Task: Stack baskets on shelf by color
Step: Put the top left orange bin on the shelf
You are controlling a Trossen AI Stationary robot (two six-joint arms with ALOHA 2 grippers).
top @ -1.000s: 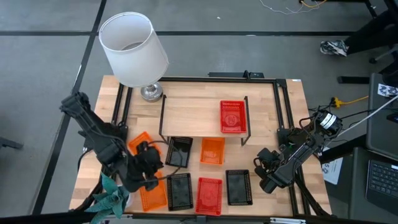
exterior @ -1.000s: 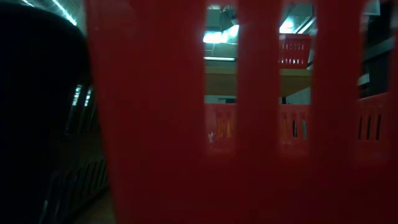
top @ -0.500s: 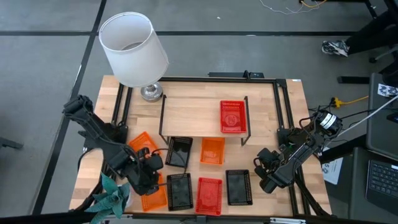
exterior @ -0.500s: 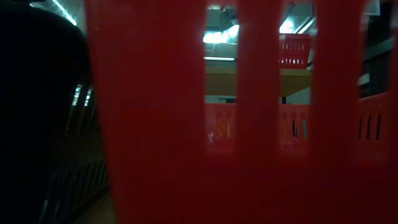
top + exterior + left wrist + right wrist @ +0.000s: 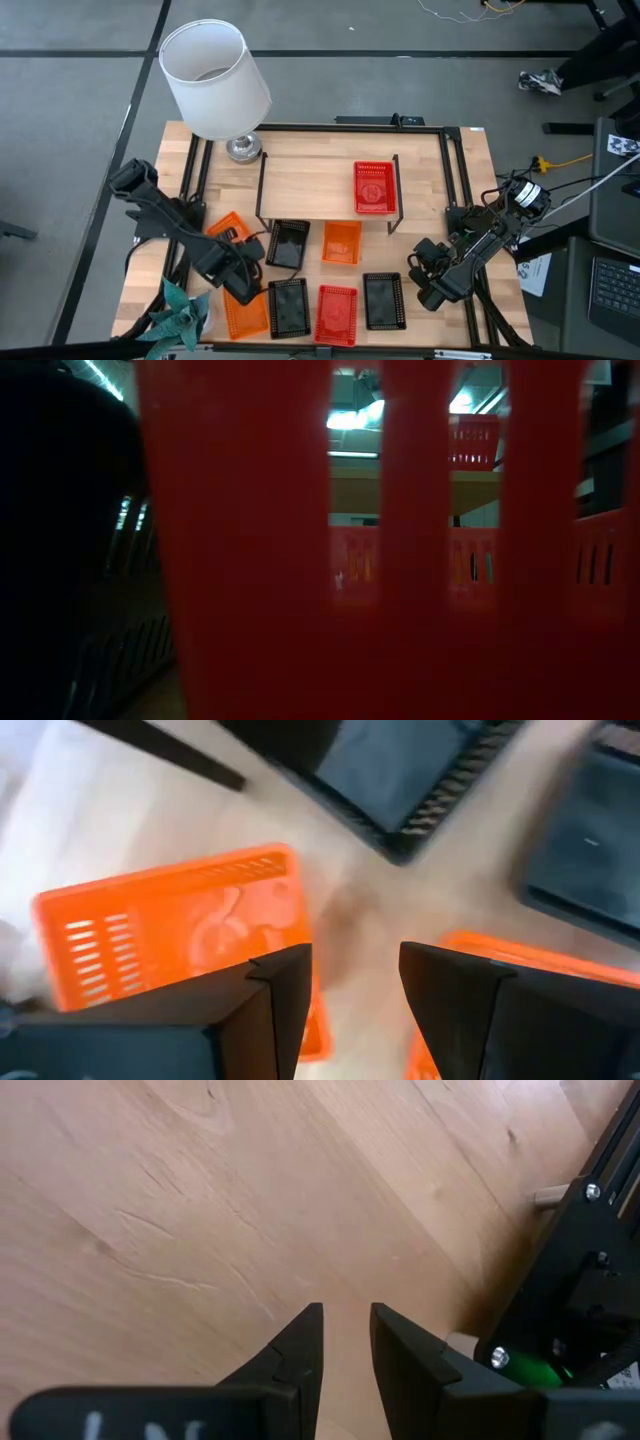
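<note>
A red basket (image 5: 374, 188) sits on the light-wood shelf (image 5: 310, 185). On the table lie a red basket (image 5: 336, 313), three black baskets (image 5: 289, 243) (image 5: 289, 305) (image 5: 383, 300) and three orange baskets (image 5: 341, 242) (image 5: 226, 226) (image 5: 244, 316). My left gripper (image 5: 355, 980) is open and points steeply down over bare wood, between the two left orange baskets (image 5: 180, 930) (image 5: 510, 960). My right gripper (image 5: 346, 1330) hangs over bare table at the near right (image 5: 428, 293), with a narrow gap and nothing between its fingers.
A white-shaded lamp (image 5: 213, 80) stands at the far left corner. A teal plant (image 5: 180, 312) sits at the near left edge. A black metal frame (image 5: 455, 180) runs along the table's sides. A red basket wall (image 5: 250, 540) close to the lens fills the low view.
My left gripper has sunk toward the table and tipped to point more steeply down, ending between the two left orange baskets. The baskets have stayed where they were.
</note>
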